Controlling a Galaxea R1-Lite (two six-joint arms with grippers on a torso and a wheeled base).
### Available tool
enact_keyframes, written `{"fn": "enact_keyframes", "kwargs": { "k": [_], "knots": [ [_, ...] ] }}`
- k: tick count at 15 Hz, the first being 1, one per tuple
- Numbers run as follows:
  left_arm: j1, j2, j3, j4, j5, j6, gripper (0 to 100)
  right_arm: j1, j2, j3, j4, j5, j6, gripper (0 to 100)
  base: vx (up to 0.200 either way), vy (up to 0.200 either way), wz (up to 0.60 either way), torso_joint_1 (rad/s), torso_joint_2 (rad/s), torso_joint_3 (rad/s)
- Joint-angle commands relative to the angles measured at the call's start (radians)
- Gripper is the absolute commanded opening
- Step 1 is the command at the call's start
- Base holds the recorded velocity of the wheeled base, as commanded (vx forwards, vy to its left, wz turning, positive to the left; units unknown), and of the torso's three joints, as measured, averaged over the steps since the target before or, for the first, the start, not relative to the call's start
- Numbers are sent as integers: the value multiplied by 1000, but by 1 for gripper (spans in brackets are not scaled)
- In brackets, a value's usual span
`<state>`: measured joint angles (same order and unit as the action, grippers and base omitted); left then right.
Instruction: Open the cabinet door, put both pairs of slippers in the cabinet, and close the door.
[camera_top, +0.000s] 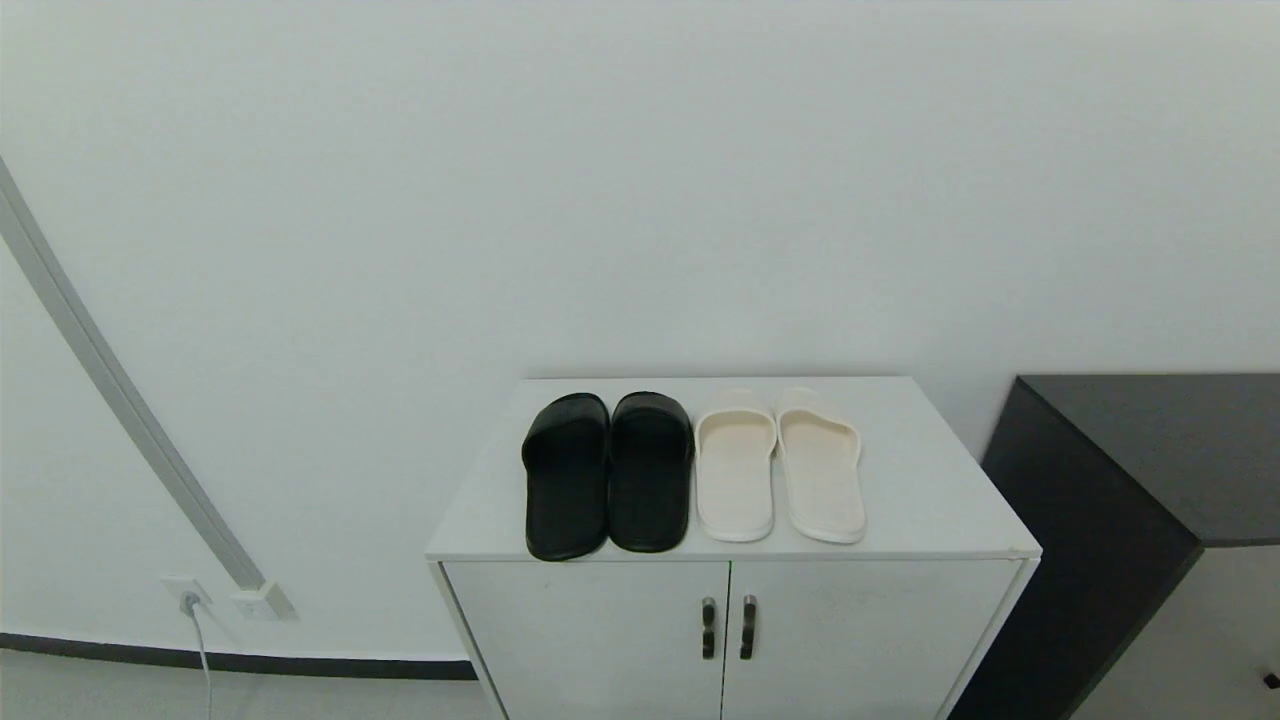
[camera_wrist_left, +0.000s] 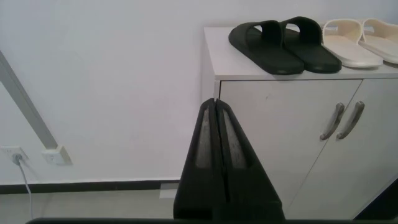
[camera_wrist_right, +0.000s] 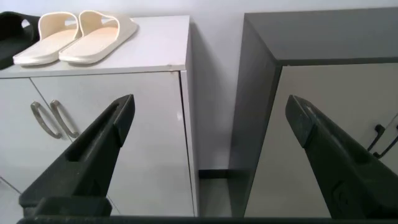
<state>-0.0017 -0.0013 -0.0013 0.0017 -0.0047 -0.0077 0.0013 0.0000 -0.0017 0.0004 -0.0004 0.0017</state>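
A white cabinet (camera_top: 930, 470) stands against the wall with both doors closed and two dark handles (camera_top: 727, 627) at the centre seam. On its top lie a black pair of slippers (camera_top: 607, 473) and, to their right, a cream pair of slippers (camera_top: 780, 465). The left wrist view has the black slippers (camera_wrist_left: 283, 45), the cream slippers (camera_wrist_left: 360, 41) and the handles (camera_wrist_left: 342, 120); my left gripper (camera_wrist_left: 215, 102) is shut and empty, lower than the cabinet top, off its left front corner. My right gripper (camera_wrist_right: 208, 106) is open and empty, facing the cabinet's right edge, with the cream slippers (camera_wrist_right: 71, 36) and handles (camera_wrist_right: 53, 119) in that view.
A dark grey cabinet (camera_top: 1120, 490) stands just right of the white one, with a narrow gap between them (camera_wrist_right: 214, 124). On the wall to the left are a slanted cable duct (camera_top: 110, 380), a socket (camera_top: 185, 592) and a hanging cord.
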Motion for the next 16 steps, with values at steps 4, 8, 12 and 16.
{"fn": "enact_keyframes", "kwargs": {
  "k": [4, 8, 12, 16],
  "knots": [
    [0, 1, 1, -2, 3, -5, 0, -3, 0, -3, -2, -12, -20, 100, 0, 0, 0, 0, 0, 0],
    [0, 1, 1, -2, 3, 0, 0, 46, 179, -250, 50, 13, 37, 100, 0, 0, 0, 0, 0, 0],
    [0, 1, 1, -2, 2, 3, 0, 74, 578, -247, -56, 56, -34, 100, 0, 0, 0, 0, 0, 0],
    [0, 1, 1, -2, 3, 5, 0, 201, 887, -299, -272, 17, -23, 100, 0, 0, 0, 0, 0, 0]
  ]
}}
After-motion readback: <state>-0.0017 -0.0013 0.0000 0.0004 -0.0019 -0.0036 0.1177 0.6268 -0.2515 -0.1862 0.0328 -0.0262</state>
